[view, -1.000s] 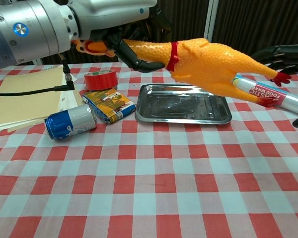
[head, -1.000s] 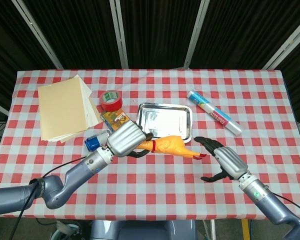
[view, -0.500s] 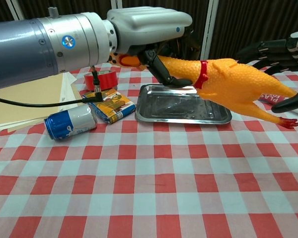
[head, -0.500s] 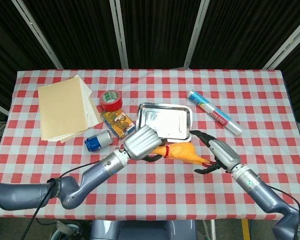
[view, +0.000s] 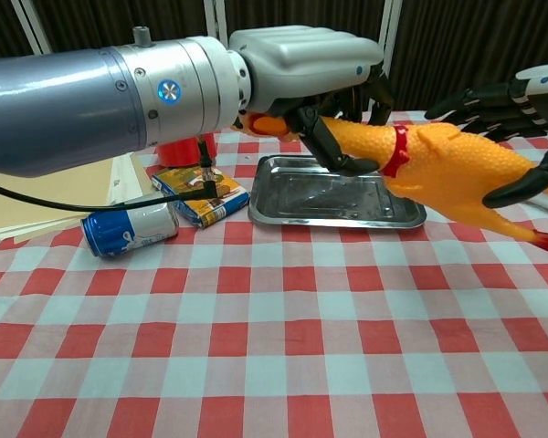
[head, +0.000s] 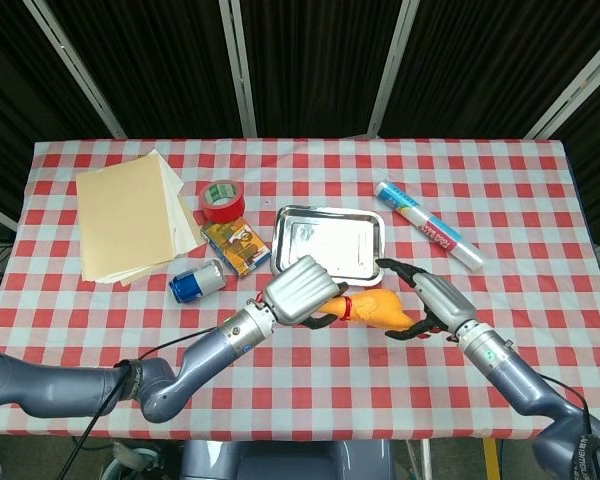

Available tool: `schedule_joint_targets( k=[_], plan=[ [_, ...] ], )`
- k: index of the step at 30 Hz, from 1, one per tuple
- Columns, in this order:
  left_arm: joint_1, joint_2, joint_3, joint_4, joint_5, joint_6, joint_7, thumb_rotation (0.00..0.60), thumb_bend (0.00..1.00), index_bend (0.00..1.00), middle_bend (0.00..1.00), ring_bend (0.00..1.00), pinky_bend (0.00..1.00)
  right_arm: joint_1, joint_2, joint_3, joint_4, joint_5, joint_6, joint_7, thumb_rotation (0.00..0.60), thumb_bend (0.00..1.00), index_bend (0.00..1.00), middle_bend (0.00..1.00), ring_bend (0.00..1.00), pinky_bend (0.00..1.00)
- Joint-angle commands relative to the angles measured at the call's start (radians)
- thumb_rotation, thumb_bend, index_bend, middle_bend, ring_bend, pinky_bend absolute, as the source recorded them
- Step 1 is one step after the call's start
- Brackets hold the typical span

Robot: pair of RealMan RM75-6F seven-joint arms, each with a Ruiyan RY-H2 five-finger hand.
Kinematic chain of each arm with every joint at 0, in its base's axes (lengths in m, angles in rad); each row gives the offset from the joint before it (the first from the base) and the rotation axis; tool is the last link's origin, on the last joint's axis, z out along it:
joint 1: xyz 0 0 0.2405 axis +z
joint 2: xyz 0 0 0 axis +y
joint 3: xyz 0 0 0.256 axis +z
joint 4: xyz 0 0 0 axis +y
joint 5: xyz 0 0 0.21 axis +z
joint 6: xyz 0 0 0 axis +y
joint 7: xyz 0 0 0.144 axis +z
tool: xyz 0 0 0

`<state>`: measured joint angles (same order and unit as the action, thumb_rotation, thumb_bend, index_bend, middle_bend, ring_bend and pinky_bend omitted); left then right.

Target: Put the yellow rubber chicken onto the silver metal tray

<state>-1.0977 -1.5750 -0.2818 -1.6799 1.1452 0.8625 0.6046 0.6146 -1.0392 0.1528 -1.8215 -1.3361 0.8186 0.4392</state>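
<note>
Red-and-white checked tablecloth (head: 540, 250) covers the whole table. Far left: stack of cream paper sheets (head: 130, 215). Mid-table: silver metal tray (head: 370, 228), flat, nothing lying in it. Left arm reaches in from near left; left hand (head: 298, 290) grips the yellow rubber chicken (head: 375, 308) at the head and neck end, fingers wrapped round the neck just behind the red collar, clearest in chest view. Chicken is airborne, body roughly level, tail and legs pointing right, hanging over the cloth just near of the tray's near edge, not over the tray itself. Right hand (head: 428, 300) has its fingers spread around the chicken's rear; chest view shows a dark fingertip lying across the body, so it touches, but can't tell whether it really grips or just cups. Smaller stuff: clear plastic-wrapped roll (head: 430, 225) far right of the tray, red tape roll (head: 220, 200) and small printed box (head: 233, 245) left of it, blue drink can (head: 195, 283) on its side nearer. Looks like transport with a possible hand-over in progress. Next, I'd say: whichever hand carries should move the chicken farther away until it is over the tray centre, lower it, then release; the other hand has to let go first or they'll fight each other.
</note>
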Motion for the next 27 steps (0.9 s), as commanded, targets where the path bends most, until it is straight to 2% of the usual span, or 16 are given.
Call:
schedule_joint_targets(
  k=[1, 9, 12, 16, 23, 27],
  plan=[
    [-0.006, -0.003, 0.005, -0.006, -0.011, 0.006, 0.007, 0.6, 0.73, 0.71, 0.78, 0.68, 0.74, 0.005, -0.01, 0.004, 0.008, 0.022, -0.005, -0.016, 0.6, 0.12, 0.2, 0.19, 0.18, 0.2],
    [-0.021, -0.009, 0.017, -0.011, -0.031, 0.017, 0.021, 0.6, 0.73, 0.71, 0.78, 0.68, 0.74, 0.01, -0.02, 0.008, 0.01, 0.062, -0.014, -0.039, 0.6, 0.12, 0.31, 0.26, 0.25, 0.25],
    [-0.025, -0.009, 0.019, -0.014, -0.038, 0.02, 0.018, 0.6, 0.73, 0.71, 0.78, 0.68, 0.74, 0.011, -0.025, 0.011, 0.013, 0.072, -0.013, -0.045, 0.6, 0.12, 0.37, 0.3, 0.3, 0.3],
    [-0.028, -0.007, 0.025, -0.016, -0.043, 0.023, 0.013, 0.6, 0.73, 0.71, 0.78, 0.68, 0.74, 0.011, -0.034, 0.014, 0.018, 0.087, -0.011, -0.051, 0.6, 0.13, 0.51, 0.4, 0.41, 0.41],
    [-0.035, -0.017, 0.034, -0.006, -0.044, 0.028, 0.003, 0.6, 0.72, 0.71, 0.78, 0.68, 0.74, 0.008, -0.052, 0.025, 0.026, 0.119, 0.009, -0.074, 0.6, 0.3, 0.77, 0.61, 0.65, 0.65],
    [-0.037, -0.02, 0.036, -0.003, -0.043, 0.033, -0.004, 0.6, 0.72, 0.71, 0.78, 0.68, 0.74, 0.009, -0.062, 0.029, 0.032, 0.138, 0.014, -0.092, 0.6, 0.38, 0.88, 0.71, 0.76, 0.74]
  ],
)
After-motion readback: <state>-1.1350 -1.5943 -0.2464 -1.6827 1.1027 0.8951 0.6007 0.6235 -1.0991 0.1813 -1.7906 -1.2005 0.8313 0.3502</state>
